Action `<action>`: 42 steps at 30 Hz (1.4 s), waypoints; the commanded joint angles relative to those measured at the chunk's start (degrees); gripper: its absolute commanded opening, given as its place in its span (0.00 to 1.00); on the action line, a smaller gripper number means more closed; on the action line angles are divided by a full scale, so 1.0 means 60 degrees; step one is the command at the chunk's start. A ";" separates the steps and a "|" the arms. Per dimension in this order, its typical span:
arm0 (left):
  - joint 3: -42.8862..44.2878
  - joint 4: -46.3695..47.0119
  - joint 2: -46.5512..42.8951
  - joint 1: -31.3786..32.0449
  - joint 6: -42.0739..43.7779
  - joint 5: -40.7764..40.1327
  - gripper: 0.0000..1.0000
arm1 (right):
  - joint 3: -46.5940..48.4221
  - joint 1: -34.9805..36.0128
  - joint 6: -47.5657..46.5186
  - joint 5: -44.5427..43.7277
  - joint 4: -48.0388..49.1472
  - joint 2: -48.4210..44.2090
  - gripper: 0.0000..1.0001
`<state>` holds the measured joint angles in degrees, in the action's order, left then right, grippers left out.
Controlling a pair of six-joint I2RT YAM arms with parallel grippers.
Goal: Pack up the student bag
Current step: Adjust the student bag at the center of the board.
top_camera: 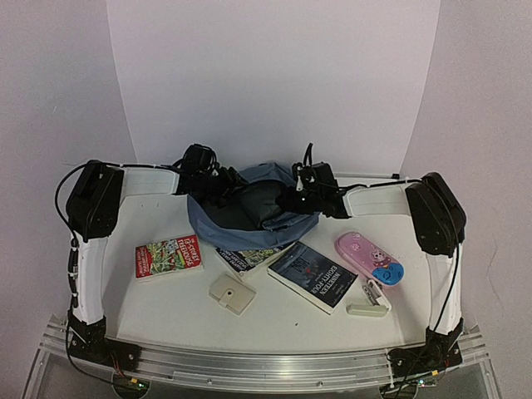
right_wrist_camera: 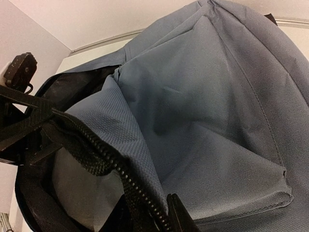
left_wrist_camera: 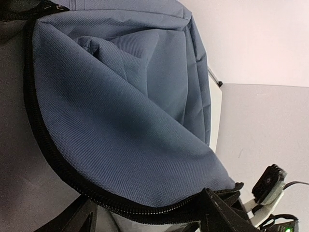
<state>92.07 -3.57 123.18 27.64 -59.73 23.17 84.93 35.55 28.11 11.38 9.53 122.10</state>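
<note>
Soft, limp student bag (top_camera: 248,233) (light, I judge) wants holding at its zip rim (right_wrist_camera: 112,170): right tool (right_wrist_camera: 157,218) pinches it, left tool (left_wrist_camera: 149,220) open.

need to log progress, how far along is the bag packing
Barely started. Done: the student bag is unzipped, mouth open. In hand: the right gripper pinches the zip edge; the left gripper is at it too, grip unclear. To do: the red book, dark book and pink case lie on the table, unpacked.
</note>
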 commanded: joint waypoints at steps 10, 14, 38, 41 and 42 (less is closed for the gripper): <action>0.0029 0.1734 0.0213 0.0037 -0.1024 -0.0751 0.84 | -0.0547 0.0010 0.0281 0.0157 0.0721 -0.0517 0.24; 0.0316 0.1480 0.0503 0.0051 -0.1084 -0.0616 0.72 | -0.0605 0.0010 0.0294 0.0180 0.0764 -0.0536 0.22; 0.4870 -0.1268 0.2269 0.0038 0.3759 -0.2065 0.00 | -0.2063 0.0330 0.1052 0.3049 0.1176 -0.1563 0.00; 0.5614 -0.1687 0.2878 0.0036 0.3911 -0.2003 0.01 | -0.2238 0.0331 0.1216 0.2884 0.1240 -0.1538 0.00; 0.5874 -0.1840 0.3112 0.0025 0.3918 -0.1968 0.01 | -0.2258 0.0337 0.1260 0.2750 0.1244 -0.1497 0.00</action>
<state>120.58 -12.48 137.26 28.64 -41.12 13.86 73.35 36.59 33.48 24.43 18.15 114.83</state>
